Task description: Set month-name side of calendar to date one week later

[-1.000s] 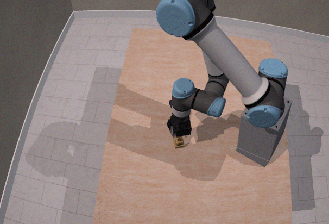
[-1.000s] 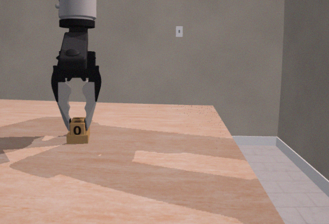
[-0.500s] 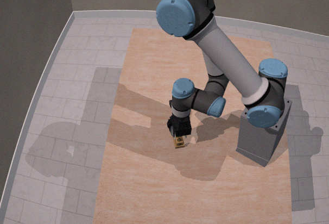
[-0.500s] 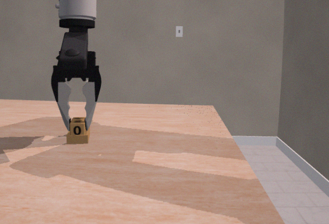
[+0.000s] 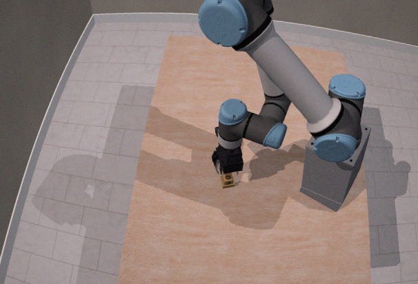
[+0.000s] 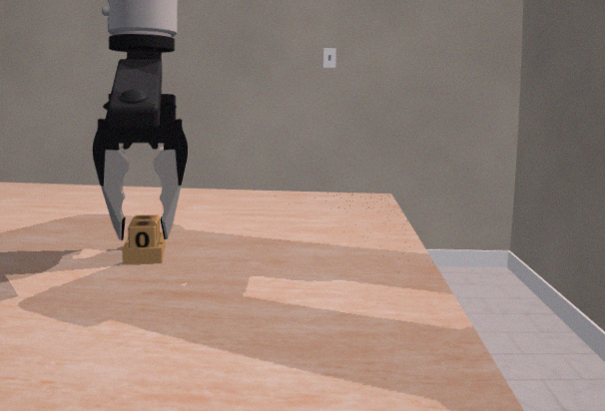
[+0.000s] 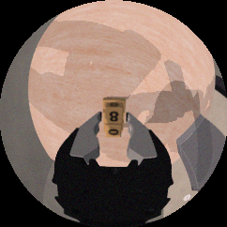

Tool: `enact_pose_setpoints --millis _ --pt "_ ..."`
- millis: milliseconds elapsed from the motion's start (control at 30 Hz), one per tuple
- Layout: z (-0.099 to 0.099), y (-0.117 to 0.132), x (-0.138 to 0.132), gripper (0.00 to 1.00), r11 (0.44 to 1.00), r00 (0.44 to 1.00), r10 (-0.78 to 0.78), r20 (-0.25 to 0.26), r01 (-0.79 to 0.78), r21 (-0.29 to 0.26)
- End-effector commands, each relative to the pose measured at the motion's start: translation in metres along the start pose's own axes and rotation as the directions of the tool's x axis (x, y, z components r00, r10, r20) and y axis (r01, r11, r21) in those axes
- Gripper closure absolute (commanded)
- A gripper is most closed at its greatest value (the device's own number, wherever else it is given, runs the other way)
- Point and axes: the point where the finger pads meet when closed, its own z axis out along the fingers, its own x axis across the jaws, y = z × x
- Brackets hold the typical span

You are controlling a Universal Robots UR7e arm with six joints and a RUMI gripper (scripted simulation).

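Note:
Two light wooden cubes sit in a row in a small wooden tray [image 5: 228, 186] [image 6: 143, 257]. One cube [image 6: 142, 238] shows an upright 0 on its end face in the exterior view. In the wrist view, the cube nearer the tray's far end [image 7: 113, 115] has an 8 on top, and the other cube [image 7: 113, 131] has a 0 on top. My gripper [image 6: 143, 236] [image 7: 113, 113] points down and is partly open. Its fingertips stand on either side of the cube with the 8, with small gaps. The month's name and the digits on that side cannot be seen.
The tray stands on the wooden table [image 5: 244, 252] [image 6: 302, 360]. The arm's grey pedestal [image 5: 321, 176] [image 7: 199, 150] stands to the right of the tray in the top view. Arm shadows fall across the table around the tray.

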Motion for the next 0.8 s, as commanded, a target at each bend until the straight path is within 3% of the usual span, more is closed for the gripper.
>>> enact_pose_setpoints --millis 0,400,767 --pt "0.000 -0.001 -0.001 0.72 1.000 1.000 0.001 0.003 -0.001 0.001" --pt "-0.005 0.000 0.000 0.72 1.000 1.000 0.001 0.001 -0.001 0.000" --pt "-0.030 0.001 0.000 0.72 1.000 1.000 -0.001 0.001 0.001 -0.001"
